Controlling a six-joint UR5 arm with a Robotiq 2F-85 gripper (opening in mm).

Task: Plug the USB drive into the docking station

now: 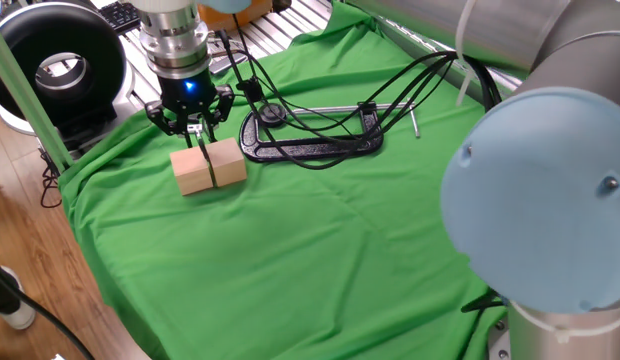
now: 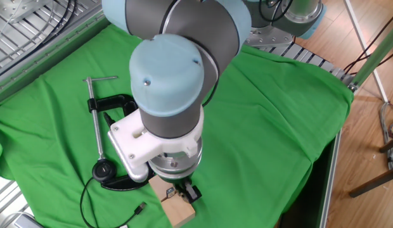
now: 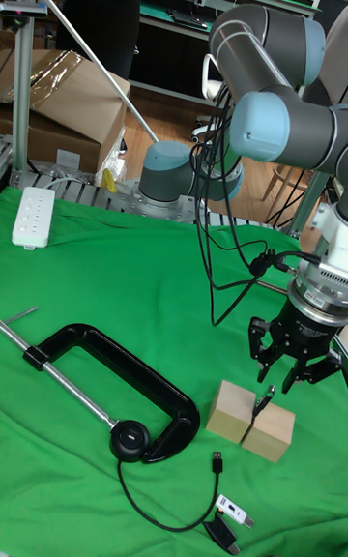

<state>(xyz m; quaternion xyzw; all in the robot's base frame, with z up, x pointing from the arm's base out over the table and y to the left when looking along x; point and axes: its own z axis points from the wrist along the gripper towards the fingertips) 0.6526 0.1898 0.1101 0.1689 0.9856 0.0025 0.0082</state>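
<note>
The black two-finger gripper (image 3: 267, 393) hangs directly above the seam between two pale wooden blocks (image 3: 250, 419), fingers open above a tiny slim dark stick, the USB drive (image 3: 261, 403), whose lower end reaches down at the gap between the blocks.

The tall fixed view shows the open fingers clear of the stick; in the other fixed view the arm's grey wrist hides the gripper (image 2: 186, 190) almost wholly, and most of the blocks' top shows beneath it. One fixed view shows the gripper (image 1: 198, 128) and its blue-lit ring above the blocks (image 1: 209, 166).

The small round black docking station (image 3: 128, 438) lies well apart from the gripper, touching the jaw of the large black C-clamp (image 3: 104, 377). Its thin black cable (image 3: 159, 511) curls over the green cloth (image 3: 106, 277) to a silver plug below the blocks.

The cloth edge lies near the gripper; open cloth spreads beyond the clamp.
</note>
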